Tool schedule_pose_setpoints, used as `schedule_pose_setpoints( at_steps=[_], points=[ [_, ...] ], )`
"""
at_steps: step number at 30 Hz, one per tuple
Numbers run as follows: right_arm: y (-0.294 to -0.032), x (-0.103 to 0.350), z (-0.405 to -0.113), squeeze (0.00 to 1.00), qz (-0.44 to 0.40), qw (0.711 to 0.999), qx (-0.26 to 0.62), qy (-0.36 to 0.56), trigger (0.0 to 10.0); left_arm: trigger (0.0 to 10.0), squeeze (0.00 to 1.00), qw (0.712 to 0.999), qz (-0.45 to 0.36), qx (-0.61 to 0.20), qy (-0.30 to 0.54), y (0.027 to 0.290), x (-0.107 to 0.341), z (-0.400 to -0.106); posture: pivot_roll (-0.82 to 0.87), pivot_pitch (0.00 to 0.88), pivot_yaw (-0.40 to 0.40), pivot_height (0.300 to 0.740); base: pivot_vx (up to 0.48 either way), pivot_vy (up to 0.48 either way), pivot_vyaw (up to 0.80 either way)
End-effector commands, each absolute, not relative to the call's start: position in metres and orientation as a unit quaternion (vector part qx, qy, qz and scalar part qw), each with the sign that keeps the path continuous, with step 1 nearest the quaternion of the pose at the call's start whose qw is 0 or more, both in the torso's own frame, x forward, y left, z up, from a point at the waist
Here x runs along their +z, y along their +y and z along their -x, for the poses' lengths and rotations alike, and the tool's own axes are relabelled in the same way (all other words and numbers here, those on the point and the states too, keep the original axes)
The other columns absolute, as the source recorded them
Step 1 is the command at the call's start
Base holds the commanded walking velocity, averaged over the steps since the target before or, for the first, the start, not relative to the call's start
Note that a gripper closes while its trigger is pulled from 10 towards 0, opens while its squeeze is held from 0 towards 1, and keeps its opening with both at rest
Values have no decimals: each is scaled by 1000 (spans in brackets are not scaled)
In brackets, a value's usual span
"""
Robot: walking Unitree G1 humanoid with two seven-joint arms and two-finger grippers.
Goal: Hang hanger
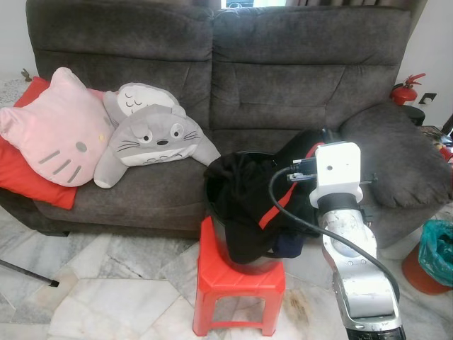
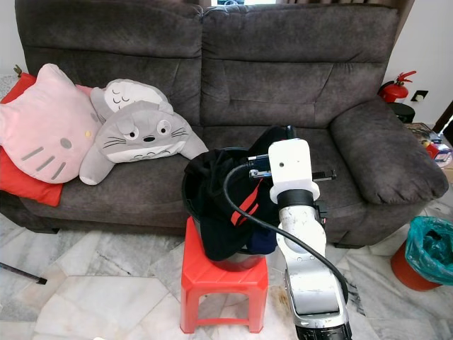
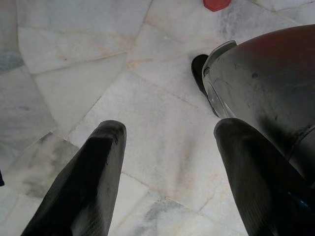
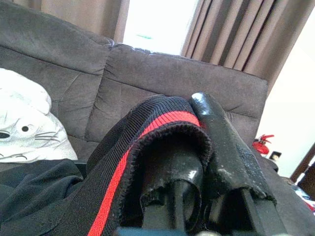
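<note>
A two-seat sofa (image 1: 297, 78) in dark grey nubby fabric spans the back of the room, with drawn tan curtains (image 4: 231, 29) behind it. The floor (image 1: 106, 283) is pale, veined marble laid in irregular slabs. On the sofa's left end lie three soft things: a flat red cushion (image 1: 28, 177), a round pink cat-face pillow (image 1: 60, 127) and a grey plush creature (image 1: 152, 138) with whiskers. Against the sofa's front edge stands one red plastic stool (image 1: 237, 290), and on it a dark round bucket (image 1: 244, 263) heaped with black clothing (image 1: 244, 198).

The right arm (image 1: 354, 276), silver with a white wrist block, reaches to the bucket's right rim. The right gripper (image 4: 206, 142) has its fingers (image 4: 224, 147) clenched on a black knit garment with a red stripe (image 4: 133, 162), ribbed in texture, draped over them. No hanger can be made out in any view.

At the room's right edge are a teal bag (image 1: 437, 248) in an orange bin and one red fire extinguisher (image 1: 405, 91).

The left gripper (image 3: 170, 172) hangs over the floor, its two matte fingers (image 3: 86, 182) spread apart and grasping nothing, beside the robot's dark glossy leg (image 3: 270, 83).
</note>
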State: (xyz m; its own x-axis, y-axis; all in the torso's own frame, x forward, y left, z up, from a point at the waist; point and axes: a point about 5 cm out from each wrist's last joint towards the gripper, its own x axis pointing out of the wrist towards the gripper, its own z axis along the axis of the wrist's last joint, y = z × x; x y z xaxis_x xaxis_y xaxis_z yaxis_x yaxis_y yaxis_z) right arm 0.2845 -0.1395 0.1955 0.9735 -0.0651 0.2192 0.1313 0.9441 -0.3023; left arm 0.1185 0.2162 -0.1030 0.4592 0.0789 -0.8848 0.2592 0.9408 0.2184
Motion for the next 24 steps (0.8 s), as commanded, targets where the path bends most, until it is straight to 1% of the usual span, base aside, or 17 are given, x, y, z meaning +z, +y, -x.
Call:
schedule_pose_setpoints(
  at_steps=[1,5,24],
  points=[
    [-141,204,-284,0,154,979,-59,-117,10000,10000,0,837,-163,-55,519,218,-103,-116,-109,0,-21,740,0,0,0],
    [-140,204,-285,0,154,979,-58,-119,10000,10000,0,838,-163,-54,518,219,-103,-116,-109,0,-20,740,0,0,0],
    [-140,206,-286,0,153,979,-58,-121,10000,10000,0,840,-162,-53,515,218,-102,-119,-111,0,-15,740,-279,0,0]
  ],
)
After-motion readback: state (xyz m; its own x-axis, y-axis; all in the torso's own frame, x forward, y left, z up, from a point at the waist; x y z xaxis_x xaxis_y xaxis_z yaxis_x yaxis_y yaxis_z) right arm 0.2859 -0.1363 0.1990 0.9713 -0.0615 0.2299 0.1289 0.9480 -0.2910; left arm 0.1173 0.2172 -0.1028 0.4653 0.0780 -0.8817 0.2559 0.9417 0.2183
